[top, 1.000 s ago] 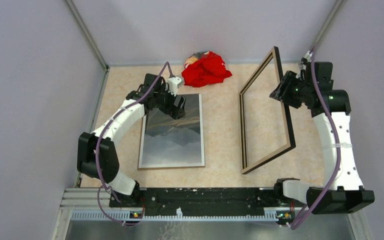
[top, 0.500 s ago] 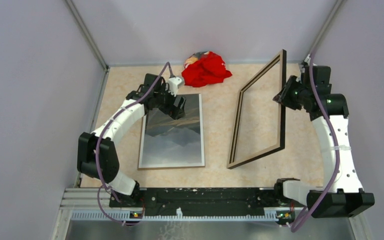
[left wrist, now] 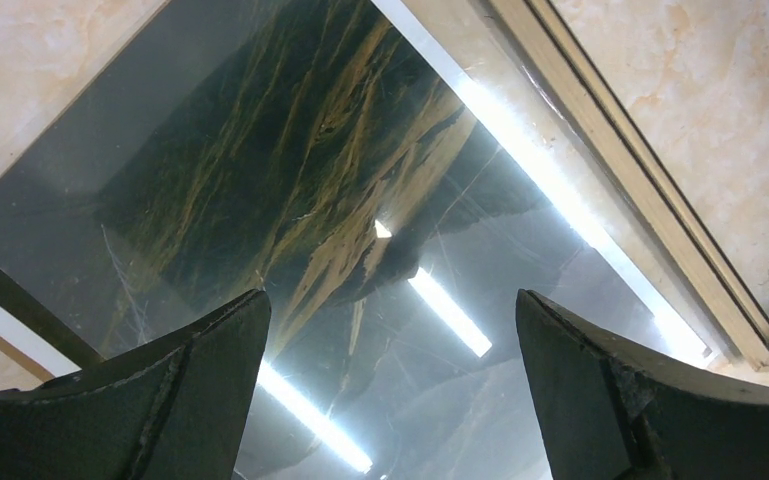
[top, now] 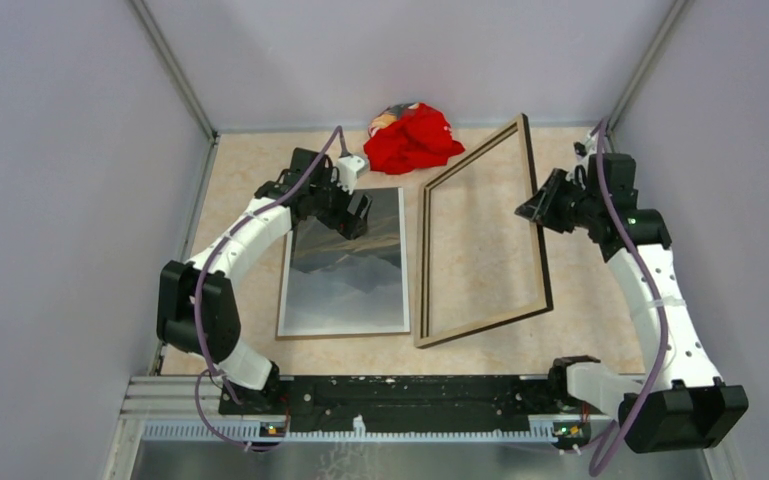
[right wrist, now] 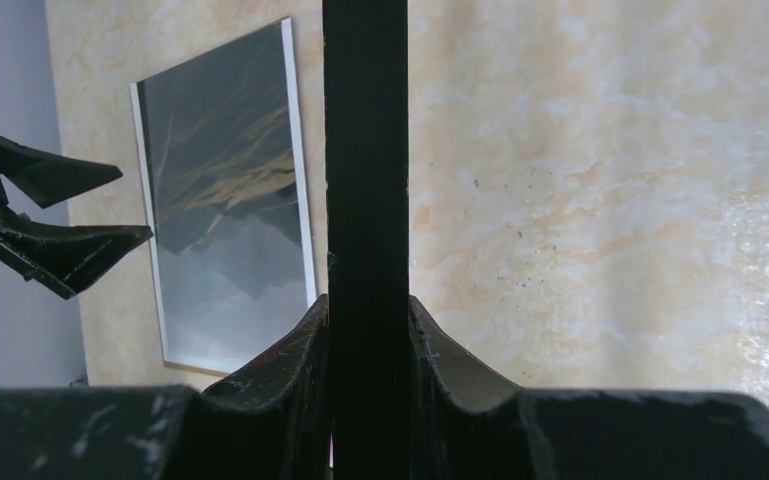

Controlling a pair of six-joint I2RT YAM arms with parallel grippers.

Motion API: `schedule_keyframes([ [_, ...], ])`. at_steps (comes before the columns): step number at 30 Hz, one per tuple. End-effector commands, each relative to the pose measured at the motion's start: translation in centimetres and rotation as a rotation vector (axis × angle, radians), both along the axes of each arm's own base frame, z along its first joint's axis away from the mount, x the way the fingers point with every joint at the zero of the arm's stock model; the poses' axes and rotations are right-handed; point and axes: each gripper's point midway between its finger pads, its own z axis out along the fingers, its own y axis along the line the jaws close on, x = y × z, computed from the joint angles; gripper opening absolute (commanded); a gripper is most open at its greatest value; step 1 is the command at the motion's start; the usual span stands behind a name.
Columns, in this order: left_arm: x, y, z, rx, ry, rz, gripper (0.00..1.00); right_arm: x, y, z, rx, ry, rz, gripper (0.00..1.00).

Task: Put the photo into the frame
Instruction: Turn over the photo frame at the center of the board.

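One frame (top: 424,262) tilted, long axis near-far | photo (top: 345,268) flat, same axis

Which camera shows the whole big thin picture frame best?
The top camera: the whole thin rectangular frame, black and pale wood, shows there, tilted. The right wrist sees just one black rail in the right gripper; the left wrist, a pale strip.

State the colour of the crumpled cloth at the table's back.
The cloth is red; best in the top external view.
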Motion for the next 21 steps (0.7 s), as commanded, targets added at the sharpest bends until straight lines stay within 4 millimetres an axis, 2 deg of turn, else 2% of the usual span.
schedule_keyframes([
  [1, 0.7, 0.5, 1.0, 0.017, -0.049, 0.009, 0.99, -0.9, 0.3, -3.6, -0.064, 0.104, 0.042, 0.0],
  [7, 0.8, 0.8, 0.8, 0.034, -0.057, 0.01, 0.99, -0.7, -0.3, -5.8, -0.099, 0.146, 0.032, 0.0],
  [13, 1.0, 0.9, 0.9, 0.04, -0.064, 0.01, 0.99, -0.3, 1.2, -9.1, -0.088, 0.216, 0.056, 0.0],
  [21, 1.2, 1.3, 0.0, 0.067, -0.061, 0.012, 0.99, 0.0, 1.0, -9.7, -0.096, 0.229, 0.019, 0.0],
])
